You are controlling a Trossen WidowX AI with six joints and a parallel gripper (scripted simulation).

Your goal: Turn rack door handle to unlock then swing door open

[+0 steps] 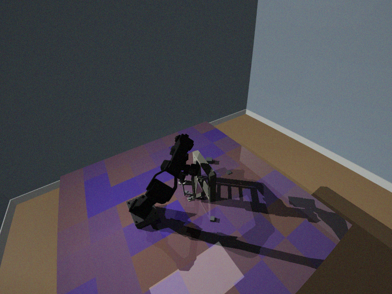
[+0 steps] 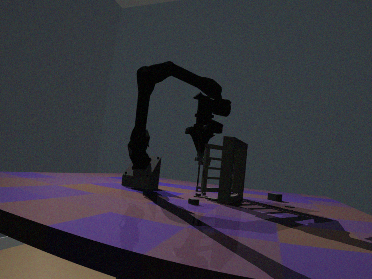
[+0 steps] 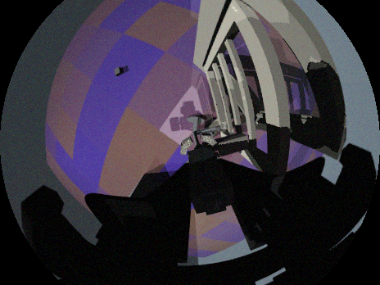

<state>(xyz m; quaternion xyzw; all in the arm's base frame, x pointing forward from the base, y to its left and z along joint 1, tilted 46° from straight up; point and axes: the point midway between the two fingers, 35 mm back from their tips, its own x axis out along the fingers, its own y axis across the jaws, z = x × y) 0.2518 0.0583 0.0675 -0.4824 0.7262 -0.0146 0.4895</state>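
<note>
The rack frame point(image 1: 212, 186) point(image 2: 227, 171) point(image 3: 210, 24) stands upright, beyond my gripper from the arm's base. Its barred door point(image 2: 205, 177) point(image 3: 275, 86) is swung partly out toward the arm's side; a wedge of space shows between door and frame in the wrist view. My gripper point(image 2: 200, 154) point(image 3: 203, 165) points down at the door's free edge, shut on the upright handle. The handle point(image 3: 210, 184) is a dark block between the fingers. A thin rod point(image 2: 198, 177) runs down below it. The top view mostly hides the grip; the handle's exact turn is unclear.
A small dark block point(image 1: 213, 218) point(image 2: 193, 201) lies near the frame's foot. Another block point(image 1: 210, 160) point(image 2: 274, 196) and a flat piece point(image 1: 229, 172) point(image 2: 289, 206) lie beyond the frame. One more block point(image 3: 119, 71) shows left in the wrist view. The arm's base point(image 2: 141, 177) stands left.
</note>
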